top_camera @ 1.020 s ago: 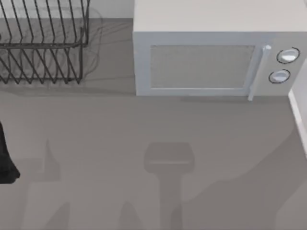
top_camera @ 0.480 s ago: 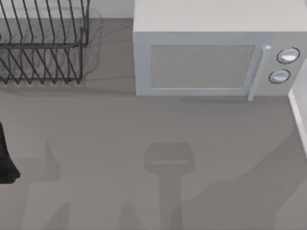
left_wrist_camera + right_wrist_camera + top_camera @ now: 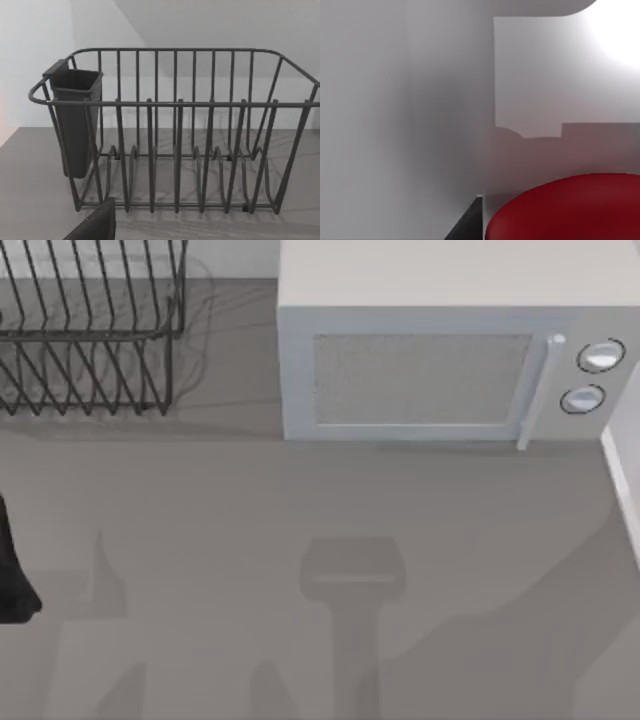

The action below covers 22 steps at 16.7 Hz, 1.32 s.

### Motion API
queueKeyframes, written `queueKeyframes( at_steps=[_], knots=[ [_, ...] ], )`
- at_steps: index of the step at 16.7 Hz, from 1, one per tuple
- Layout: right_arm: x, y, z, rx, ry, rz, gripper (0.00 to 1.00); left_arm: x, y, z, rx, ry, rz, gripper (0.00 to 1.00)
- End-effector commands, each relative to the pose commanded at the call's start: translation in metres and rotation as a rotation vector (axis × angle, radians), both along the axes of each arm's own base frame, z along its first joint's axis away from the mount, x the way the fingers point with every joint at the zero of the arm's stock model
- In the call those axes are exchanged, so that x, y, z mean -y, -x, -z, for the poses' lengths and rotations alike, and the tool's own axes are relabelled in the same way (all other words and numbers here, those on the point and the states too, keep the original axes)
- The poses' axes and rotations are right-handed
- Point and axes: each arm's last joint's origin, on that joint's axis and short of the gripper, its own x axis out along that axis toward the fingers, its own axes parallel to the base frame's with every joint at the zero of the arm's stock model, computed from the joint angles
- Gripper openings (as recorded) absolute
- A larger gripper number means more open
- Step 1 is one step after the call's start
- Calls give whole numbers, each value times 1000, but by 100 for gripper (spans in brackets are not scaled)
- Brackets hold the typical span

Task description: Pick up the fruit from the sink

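Close under your right wrist camera sat the red fruit [image 3: 565,207]; whether that pincer was apart, you couldn't tell.

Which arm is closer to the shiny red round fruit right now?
Right. Its wrist view has the shiny red round fruit looming close. The left arm sits at the table's left edge, facing the black wire dish rack.

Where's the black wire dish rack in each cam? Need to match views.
Top view: black wire dish rack in the far-left corner, left of the white microwave.
Left wrist view: rack seen front-on, centred.
Right wrist view: faces the glossy red fruit instead.
Shared landmark: the grey table under the rack.
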Motion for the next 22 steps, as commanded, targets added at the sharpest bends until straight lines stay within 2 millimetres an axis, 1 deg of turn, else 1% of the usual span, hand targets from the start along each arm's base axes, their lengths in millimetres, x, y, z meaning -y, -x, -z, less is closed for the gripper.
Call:
queueKeyframes(
  at_steps=[1,3,4,5,7,9,11,15,17,19,22],
  knots=[
    [1,-6,-29,50,1,7,0,0,0,0,0,0,0,100],
    [2,-8,-32,51,1,7,0,0,0,0,0,0,0,100],
    [3,-11,-38,53,2,7,0,0,0,0,0,0,0,100],
    [5,-15,-46,56,3,7,0,0,0,0,0,0,0,100],
    [9,-24,-72,59,4,7,0,0,0,0,0,0,0,100],
    [11,-30,-106,48,0,7,0,0,0,0,0,0,0,100],
    [12,-31,-147,27,-8,8,0,0,0,0,0,0,0,100],
    [7,-20,-229,17,-12,8,0,0,0,0,0,0,0,100],
    [3,-12,-260,34,-5,8,0,0,0,0,0,0,0,100],
    [1,-7,-277,49,0,7,0,0,0,0,0,0,0,100],
    [1,-6,-279,50,1,7,0,0,0,0,0,0,0,100]
  ],
)
